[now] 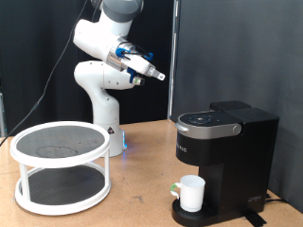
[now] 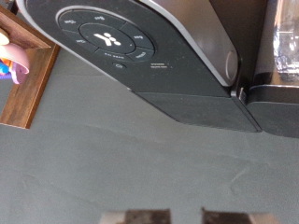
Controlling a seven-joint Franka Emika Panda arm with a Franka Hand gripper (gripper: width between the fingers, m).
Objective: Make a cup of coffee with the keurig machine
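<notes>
The keurig machine (image 1: 225, 156) stands at the exterior view's right, black with silver trim, its lid down. In the wrist view its rounded top with the ring of buttons (image 2: 107, 37) fills the upper part of the picture. The cup (image 1: 192, 192), a small white mug, sits on the machine's round drip base under the spout. My gripper (image 1: 154, 74) hangs high in the air, up and to the left of the machine in the exterior view, touching nothing. The wrist view shows its two fingertips (image 2: 140, 217) at the frame edge; the gripper (image 2: 184, 217) is shut and empty.
A white two-tier round rack (image 1: 62, 165) stands on the wooden table at the exterior view's left. The robot's white base (image 1: 104, 113) is behind it. The wrist view catches a brown wooden piece (image 2: 28, 84) and the machine's clear water tank (image 2: 285, 37).
</notes>
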